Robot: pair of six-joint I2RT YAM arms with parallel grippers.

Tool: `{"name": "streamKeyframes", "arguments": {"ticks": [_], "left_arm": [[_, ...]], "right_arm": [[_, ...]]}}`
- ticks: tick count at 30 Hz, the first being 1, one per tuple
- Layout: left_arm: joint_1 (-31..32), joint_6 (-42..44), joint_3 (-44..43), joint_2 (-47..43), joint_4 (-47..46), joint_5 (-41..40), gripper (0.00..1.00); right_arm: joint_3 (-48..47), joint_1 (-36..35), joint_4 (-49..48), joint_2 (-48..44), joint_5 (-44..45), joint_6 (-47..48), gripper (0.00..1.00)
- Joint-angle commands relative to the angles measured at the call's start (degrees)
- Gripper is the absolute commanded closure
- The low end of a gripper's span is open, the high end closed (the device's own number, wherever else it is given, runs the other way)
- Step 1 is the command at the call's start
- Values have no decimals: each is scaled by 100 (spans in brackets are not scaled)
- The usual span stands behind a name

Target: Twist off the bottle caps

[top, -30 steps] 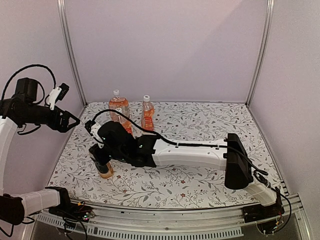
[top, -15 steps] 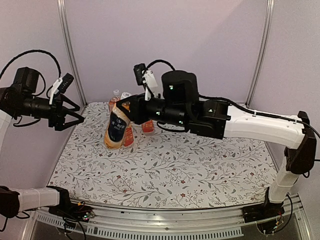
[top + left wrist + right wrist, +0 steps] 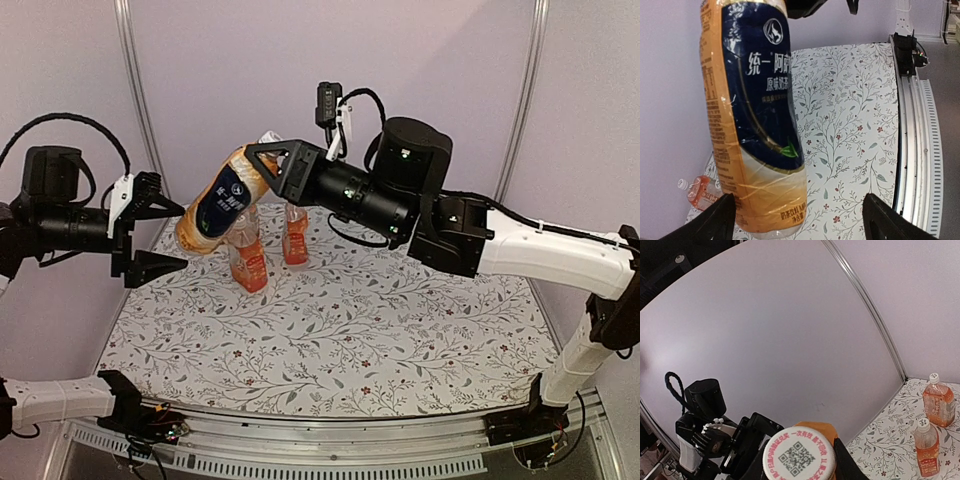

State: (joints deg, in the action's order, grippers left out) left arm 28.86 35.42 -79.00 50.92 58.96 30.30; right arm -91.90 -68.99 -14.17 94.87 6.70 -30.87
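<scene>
Your right gripper (image 3: 262,168) clamps the tilted dark-labelled orange-drink bottle (image 3: 218,205), round white plastic cap (image 3: 800,458) on; your left gripper (image 3: 178,236) gapes beside its base.

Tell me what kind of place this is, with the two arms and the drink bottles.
Most likely a robot test cell in a lab. Plain panel walls on metal frame posts box in a floral-covered table, and the left arm and right arm stand at its front rail.

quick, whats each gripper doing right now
Left gripper: open, holding nothing.
Right gripper: closed on the dark-labelled bottle, held up off the table.
</scene>
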Motion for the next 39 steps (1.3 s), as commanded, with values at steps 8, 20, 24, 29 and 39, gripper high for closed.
{"name": "streamKeyframes", "arguments": {"ticks": [8,20,24,29,39], "left_arm": [[1444,-528,903,410,-2429,-3266,15],[1593,-325,1422,191,-3027,-3294,51],[1590,-375,1477,39,-3047,-3284,61],[1588,-231,1564,-203,-2659,-2931,69],[1668,1335,1936,-145,-3191,-4606,71]], "right_arm": [[-469,-81,-401,695,-276,-475,100],[-399,-81,-455,746,-11,-516,100],[-202,-54,-447,658,129,-492,76],[100,77,115,163,-286,-147,17],[-263,86,3062,-589,-348,675,1]]}}
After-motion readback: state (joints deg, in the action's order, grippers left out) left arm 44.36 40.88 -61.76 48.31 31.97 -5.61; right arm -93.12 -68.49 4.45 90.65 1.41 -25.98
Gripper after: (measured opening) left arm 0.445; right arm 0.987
